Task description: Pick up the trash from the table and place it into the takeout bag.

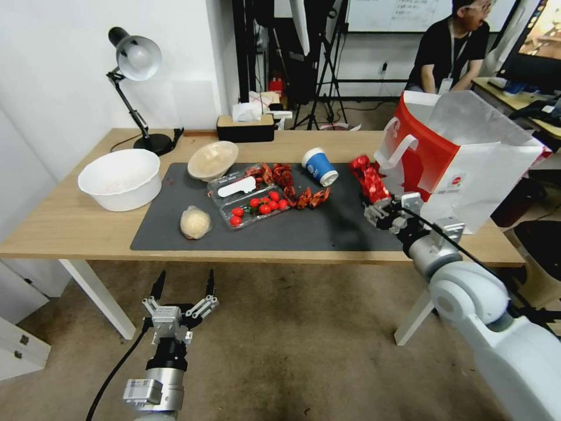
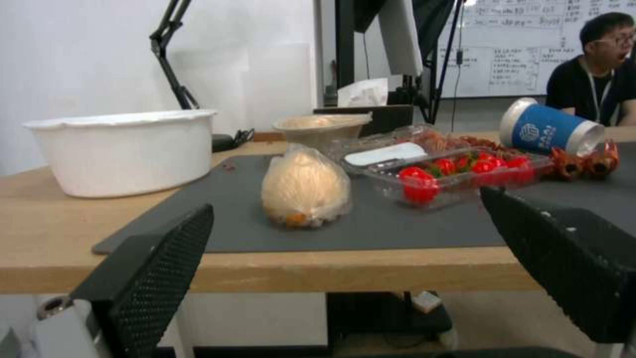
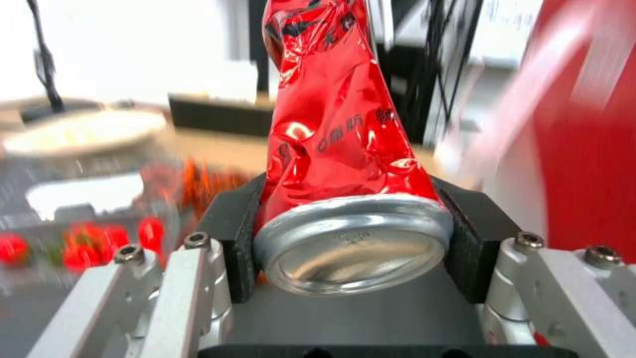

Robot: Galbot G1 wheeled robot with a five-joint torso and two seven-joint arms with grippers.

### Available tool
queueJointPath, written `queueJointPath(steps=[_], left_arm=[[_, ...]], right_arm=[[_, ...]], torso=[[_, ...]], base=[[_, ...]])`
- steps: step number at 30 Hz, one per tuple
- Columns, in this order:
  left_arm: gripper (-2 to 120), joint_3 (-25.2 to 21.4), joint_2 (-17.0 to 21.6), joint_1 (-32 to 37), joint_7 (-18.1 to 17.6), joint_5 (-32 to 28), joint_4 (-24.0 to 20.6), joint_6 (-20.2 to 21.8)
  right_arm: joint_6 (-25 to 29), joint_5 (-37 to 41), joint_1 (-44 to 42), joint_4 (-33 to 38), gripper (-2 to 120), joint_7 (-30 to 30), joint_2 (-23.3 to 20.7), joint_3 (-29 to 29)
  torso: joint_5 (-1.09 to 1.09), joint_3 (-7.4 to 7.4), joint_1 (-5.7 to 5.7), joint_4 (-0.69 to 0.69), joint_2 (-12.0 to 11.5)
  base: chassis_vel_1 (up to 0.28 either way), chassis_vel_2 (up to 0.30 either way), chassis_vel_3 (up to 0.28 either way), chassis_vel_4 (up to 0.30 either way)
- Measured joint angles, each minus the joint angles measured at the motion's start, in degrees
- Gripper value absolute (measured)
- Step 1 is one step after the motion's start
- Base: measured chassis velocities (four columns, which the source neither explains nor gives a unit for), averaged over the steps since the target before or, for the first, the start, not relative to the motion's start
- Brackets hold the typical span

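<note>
While the left tool hangs spread, the right tool pinches the red can beside the takeout bag.

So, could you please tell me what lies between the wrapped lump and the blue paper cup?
In the head view, the clear tomato tray lies between the lump and the cup.

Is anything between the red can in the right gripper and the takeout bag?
Nothing visible. The right gripper holds the crushed red can above the table's right end, just beside the takeout bag's red front, with only open air between them.
</note>
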Motion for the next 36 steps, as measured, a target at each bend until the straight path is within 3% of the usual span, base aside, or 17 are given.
queueJointPath(steps=[5, 12, 16, 25, 27, 29, 30, 36], left_arm=[[100, -0.2, -0.1, 0.0, 0.0, -0.1, -0.2, -0.1], [100, -0.1, -0.3, 0.0, 0.0, -0.1, -0.4, -0.1], [100, -0.2, -0.2, 0.0, 0.0, -0.1, -0.5, -0.2], [100, -0.2, 0.0, 0.0, 0.0, -0.2, -0.5, -0.2], [100, -0.2, 0.0, -0.1, 0.0, -0.2, -0.5, -0.2], [100, -0.2, 0.1, -0.2, 0.0, -0.2, -0.5, -0.2], [100, -0.2, 0.1, -0.2, 0.0, -0.2, -0.5, -0.2], [100, -0.3, -0.1, -0.8, 0.1, -1.0, -0.7, 0.8]], right_arm=[[0.1, 3.2, 3.3, 3.7, 52, 3.7, -2.3, 1.8], [-4.4, 13.9, 10.3, 4.6, 52, 10.9, -6.6, 6.6], [-6.4, 20.3, 14.3, 1.6, 52, 17.4, -9.0, 9.3], [-8.6, 22.2, 16.9, -5.0, 52, 18.3, -10.4, 11.0], [-8.6, 22.2, 17.0, -5.6, 55, 18.1, -10.3, 11.0], [-8.5, 22.2, 16.8, -7.0, 68, 18.0, -9.8, 10.9], [-8.5, 22.2, 16.8, -7.0, 68, 18.0, -9.8, 10.9], [-7.5, 21.5, 16.1, -7.6, 95, 17.0, -9.1, 10.8]], torso=[[0.01, 0.0, 0.0, 0.01, 0.0], [0.0, 0.0, 0.0, 0.01, 0.0], [0.01, 0.0, 0.01, 0.01, 0.0], [0.01, 0.01, 0.01, 0.01, 0.0], [0.01, 0.01, 0.02, 0.01, 0.0], [0.01, 0.01, 0.01, 0.01, 0.0], [0.01, 0.01, 0.01, 0.01, 0.0], [0.0, 0.0, 0.01, 0.0, 0.0]], base=[[0.0, 0.0, 0.0, 0.0], [0.0, 0.0, 0.0, 0.0], [0.0, 0.0, 0.0, 0.0], [0.0, 0.0, 0.0, 0.0], [0.0, 0.0, 0.0, 0.0], [0.0, 0.0, 0.0, 0.0], [0.0, 0.0, 0.0, 0.0], [0.0, 0.0, 0.0, 0.0]])
